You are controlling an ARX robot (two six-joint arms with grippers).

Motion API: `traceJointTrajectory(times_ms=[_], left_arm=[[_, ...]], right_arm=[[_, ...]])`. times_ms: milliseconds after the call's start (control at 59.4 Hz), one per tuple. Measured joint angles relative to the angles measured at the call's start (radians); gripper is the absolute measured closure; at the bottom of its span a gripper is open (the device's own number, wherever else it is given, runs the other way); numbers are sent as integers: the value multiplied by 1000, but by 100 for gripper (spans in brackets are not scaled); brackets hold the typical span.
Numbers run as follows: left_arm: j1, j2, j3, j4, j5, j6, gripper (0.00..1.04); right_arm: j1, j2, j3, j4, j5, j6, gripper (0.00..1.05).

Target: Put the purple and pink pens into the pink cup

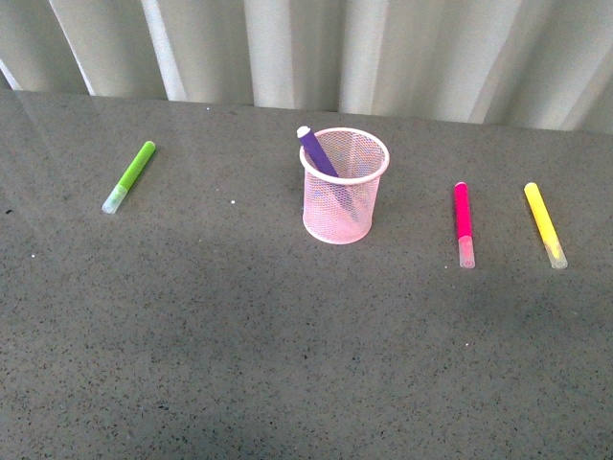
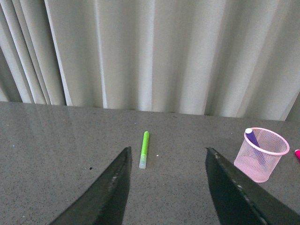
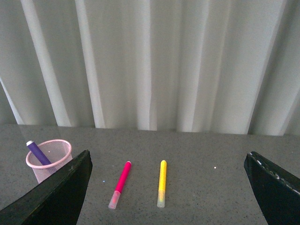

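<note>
- Pink wire mesh: the pink cup (image 1: pixel 337 218) stands upright on the grey speckled tabletop (image 1: pixel 287 364), midway between its left and right edges and nearer the far edge, where a pale curtain (image 1: pixel 383 48) hangs.
- The purple pen (image 1: pixel 316 151) stands inside the cup, leaning, its pale tip poking above the rim on the side toward the left edge.
- The pink pen (image 1: pixel 464 222) lies flat on the tabletop, apart from the cup on its right-edge side, pale cap toward the near edge.
- A yellow marker (image 1: pixel 544 223) lies just beside it, nearer the right edge; a lime-green marker (image 1: pixel 130 175) lies well apart, toward the left edge.
- The left fingers (image 2: pixel 115 187) are about half open above the tabletop, holding nothing.
- The right fingers (image 3: pixel 61 192) are spread wide and empty.
</note>
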Motion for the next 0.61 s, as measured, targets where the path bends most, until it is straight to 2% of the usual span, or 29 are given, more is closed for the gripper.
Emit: traceJointTrajectory(times_ms=[151, 236, 286, 353, 421, 471, 522, 606], left_arm=[[0, 0, 0, 0, 0, 0, 26], [0, 0, 0, 0, 0, 0, 11], [0, 0, 0, 0, 0, 2, 5], [0, 0, 0, 0, 0, 2, 7], [0, 0, 0, 0, 0, 2, 7], [0, 0, 0, 0, 0, 3, 7], [0, 0, 0, 0, 0, 2, 7], [0, 0, 0, 0, 0, 3, 7]], right_arm=[[0, 0, 0, -1, -1, 0, 7], [-16, 82, 45, -85, -45, -14, 7], [-37, 171, 81, -48, -72, -11, 7], [-73, 305, 147, 60, -106, 3, 7], [-103, 514, 252, 248, -66, 13, 7], [-113, 679, 342, 325, -47, 42, 7], [-113, 887, 458, 339, -29, 79, 7], [-94, 1246, 666, 241, 34, 158, 7]])
